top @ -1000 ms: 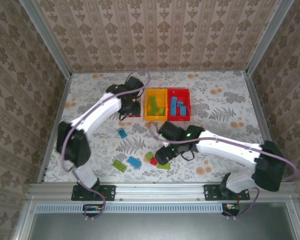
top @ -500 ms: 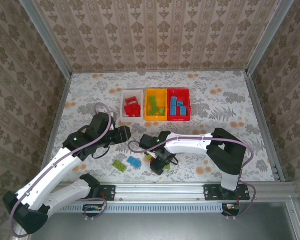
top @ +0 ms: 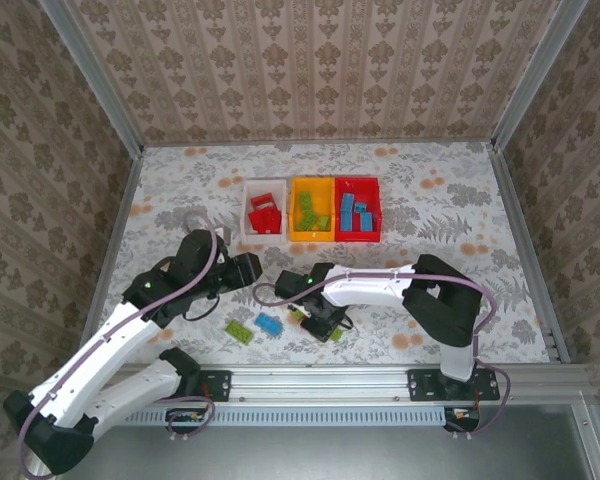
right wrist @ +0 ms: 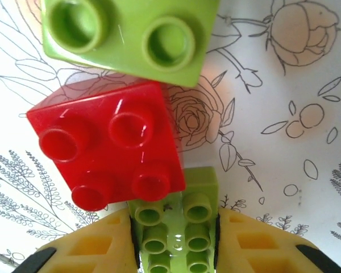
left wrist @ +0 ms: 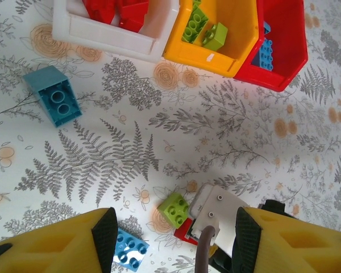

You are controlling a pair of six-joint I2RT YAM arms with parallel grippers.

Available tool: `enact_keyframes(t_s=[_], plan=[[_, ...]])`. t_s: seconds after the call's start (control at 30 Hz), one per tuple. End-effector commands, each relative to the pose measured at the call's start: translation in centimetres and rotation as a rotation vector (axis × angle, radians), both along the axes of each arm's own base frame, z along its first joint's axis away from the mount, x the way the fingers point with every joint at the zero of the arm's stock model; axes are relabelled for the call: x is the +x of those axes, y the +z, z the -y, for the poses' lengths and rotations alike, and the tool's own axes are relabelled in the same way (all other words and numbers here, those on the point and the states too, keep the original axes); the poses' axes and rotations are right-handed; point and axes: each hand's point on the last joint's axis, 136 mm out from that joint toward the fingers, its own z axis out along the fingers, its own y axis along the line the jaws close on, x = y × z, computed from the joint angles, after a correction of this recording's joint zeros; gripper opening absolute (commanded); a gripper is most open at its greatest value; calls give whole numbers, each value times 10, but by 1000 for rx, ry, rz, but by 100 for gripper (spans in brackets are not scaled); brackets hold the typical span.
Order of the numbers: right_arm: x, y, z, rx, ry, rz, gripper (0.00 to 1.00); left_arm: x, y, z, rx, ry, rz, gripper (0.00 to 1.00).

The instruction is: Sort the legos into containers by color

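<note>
Nearest me, low by the front rail, my right gripper [right wrist: 174,224] has its yellow pads pressed against both long sides of a narrow lime brick [right wrist: 182,227]. As far as the wrist view shows, it is closed onto it. The brick's long axis runs straight out from between the fingers. A red four-stud brick [right wrist: 105,151] lies tight against its far end, perhaps over one corner, and a second lime brick [right wrist: 125,34] sits just beyond, touching the red one. I judge the lift wants to go straight up, or the red one gets dragged along.

Left of that cluster lie a blue brick [top: 269,323] and a loose lime brick [top: 238,331], close together. A little farther out, my left gripper [left wrist: 171,233] hangs with its jaws wide and nothing between them. A teal brick [left wrist: 52,102] lies on the cloth beyond it, toward the white bin [top: 248,205].

The target is the yellow-orange bin [top: 293,210], already holding limes. It stands well out, almost dead ahead of the right gripper, so the right arm carries. It sits mid-row between the white bin of reds and the red bin [top: 377,210] of blues.

The tabletop [top: 450,200] is flat and printed with ferns and blossoms. Patterned wallpaper closes it in on three sides.
</note>
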Motion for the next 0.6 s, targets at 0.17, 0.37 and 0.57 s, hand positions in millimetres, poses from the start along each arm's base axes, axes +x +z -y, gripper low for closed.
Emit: enact_keyframes(t_s=[0.17, 0.37, 0.57], plan=[[54, 61, 46, 35, -233, 134, 27, 17, 13, 29, -35, -56, 36, 60], [147, 125, 31, 308, -482, 225, 27, 39, 27, 51, -19, -89, 90, 60], [256, 136, 14, 415, -712, 293, 27, 60, 45, 69, 21, -137, 164, 61]])
